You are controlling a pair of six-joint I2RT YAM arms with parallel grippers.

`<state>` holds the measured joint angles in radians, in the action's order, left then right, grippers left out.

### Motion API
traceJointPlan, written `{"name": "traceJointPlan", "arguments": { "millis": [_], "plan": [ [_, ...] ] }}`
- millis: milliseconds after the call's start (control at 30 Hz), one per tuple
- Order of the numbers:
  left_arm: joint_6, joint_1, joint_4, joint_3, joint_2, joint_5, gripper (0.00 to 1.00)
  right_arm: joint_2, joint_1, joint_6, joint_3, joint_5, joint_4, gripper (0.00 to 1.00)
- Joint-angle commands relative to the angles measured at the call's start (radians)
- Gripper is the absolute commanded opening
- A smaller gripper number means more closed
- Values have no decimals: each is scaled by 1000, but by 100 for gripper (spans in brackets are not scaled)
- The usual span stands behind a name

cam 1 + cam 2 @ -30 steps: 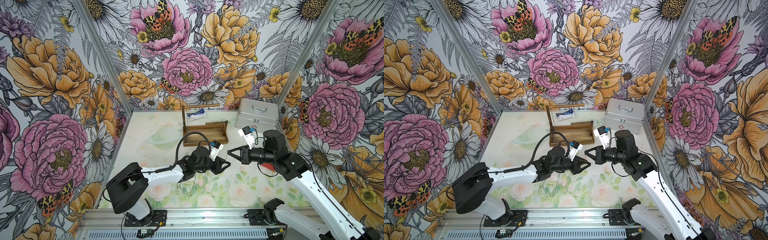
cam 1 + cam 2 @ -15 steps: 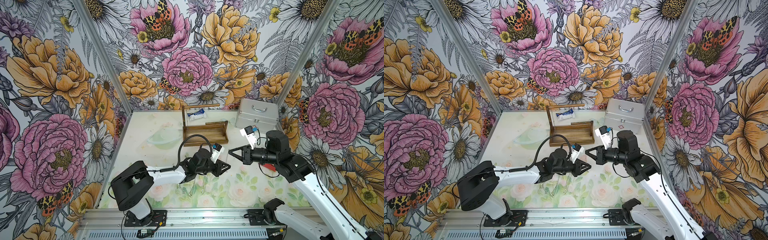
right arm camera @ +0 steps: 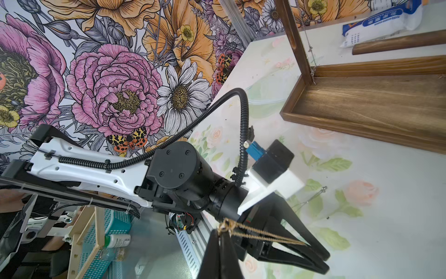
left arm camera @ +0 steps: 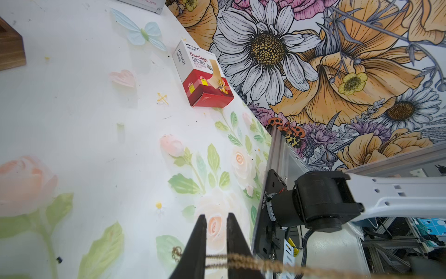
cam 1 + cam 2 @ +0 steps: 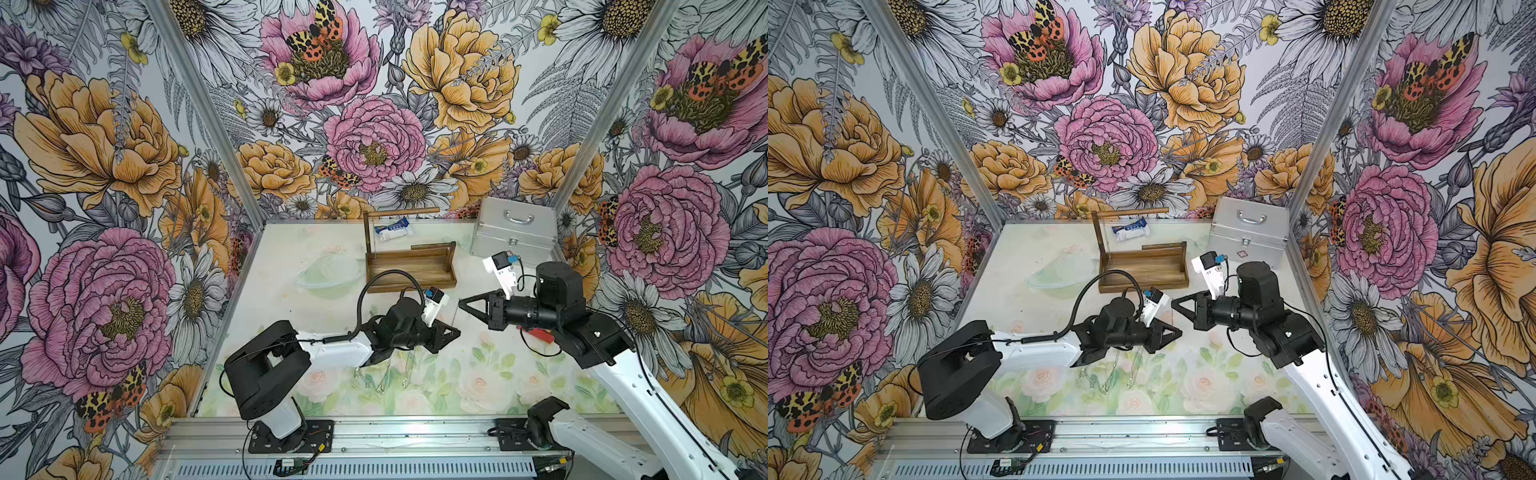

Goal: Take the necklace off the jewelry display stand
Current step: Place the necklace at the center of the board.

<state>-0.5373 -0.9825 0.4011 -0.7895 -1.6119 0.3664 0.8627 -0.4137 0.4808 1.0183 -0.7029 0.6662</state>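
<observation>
the necklace (image 3: 265,235), a thin gold chain, was off the jewelry display stand (image 5: 415,262). it hung in the air over the middle of the tabletop, well apart from the stand near the back edge. the right gripper (image 3: 223,233) was clamped tight on one end of it. from there the chain ran taut to the left gripper (image 4: 216,216), whose fingers stood narrow with a slim gap between them. the chain crossed that gap, but i could not tell whether it was pinched or only draped.

the risks, as i judged them:
- if the right gripper let go before the left truly held, the chain would drop onto the loose chains (image 5: 379,389) lying toward the front edge and tangle with them.
- if both held and the arms drew apart, the fine links could snap or jerk free.
</observation>
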Motion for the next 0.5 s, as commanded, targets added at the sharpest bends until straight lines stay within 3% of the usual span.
{"name": "traceJointPlan", "arguments": {
  "millis": [0, 233, 467],
  "plan": [
    [-1, -6, 25, 19, -8, 16, 11, -16, -5, 9, 29, 17, 5, 0],
    [-35, -18, 23, 33, 5, 10, 5, -27, -5, 13, 21, 37, 10, 0],
    [-155, -58, -17, 91, 48, -39, 4, -36, -5, 13, -20, 82, 21, 0]
  ]
}}
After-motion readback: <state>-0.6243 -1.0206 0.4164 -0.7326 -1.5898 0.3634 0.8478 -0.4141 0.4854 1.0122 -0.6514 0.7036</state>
